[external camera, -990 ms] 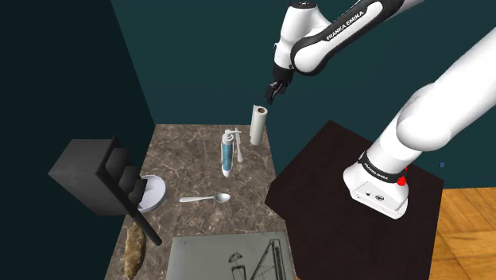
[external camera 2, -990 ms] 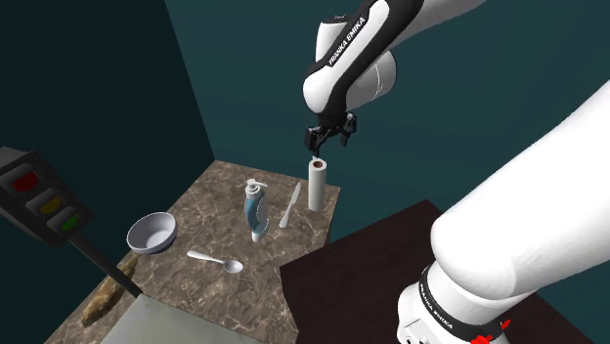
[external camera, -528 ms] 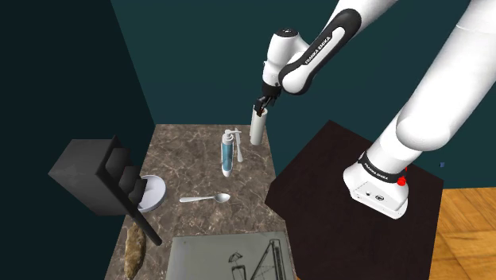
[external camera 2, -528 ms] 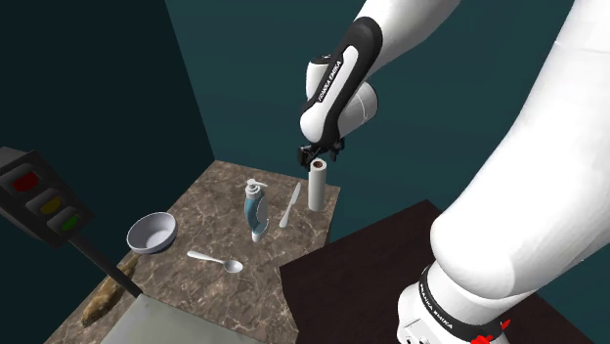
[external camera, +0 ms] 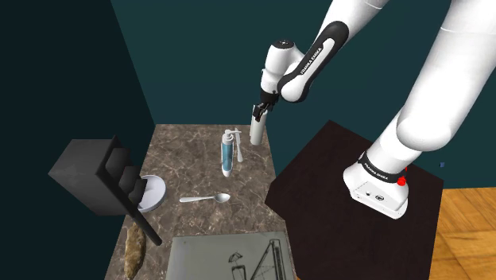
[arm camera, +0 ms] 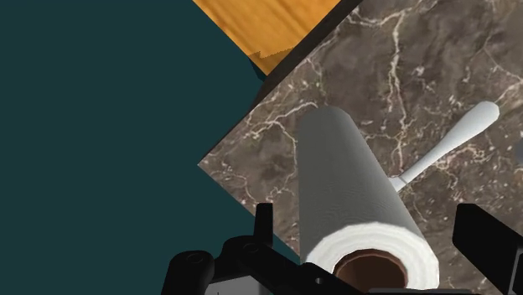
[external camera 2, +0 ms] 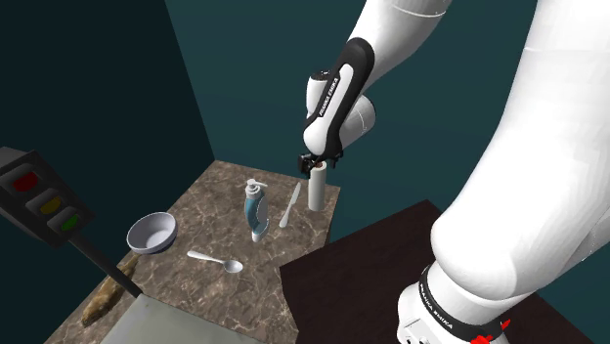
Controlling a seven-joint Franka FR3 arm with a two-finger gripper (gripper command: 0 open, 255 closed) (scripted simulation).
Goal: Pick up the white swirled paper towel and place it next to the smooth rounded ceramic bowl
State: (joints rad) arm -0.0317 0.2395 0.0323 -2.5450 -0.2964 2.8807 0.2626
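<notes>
Paper towel roll (arm camera: 348, 188) upright between spread fingers (arm camera: 494, 247), touching neither.

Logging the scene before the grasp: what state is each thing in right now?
paper towel roll, upright, not yet clasped
gripper, open, fingers either side of the roll's top
pump bottle, upright
bowl, upright, empty
spoon, lying flat
knife, lying flat

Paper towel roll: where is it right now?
The paper towel roll stands upright at the far corner of the marble counter, on the shoulder view's right, beyond the pump bottle, with the open gripper straddling its top.
</notes>
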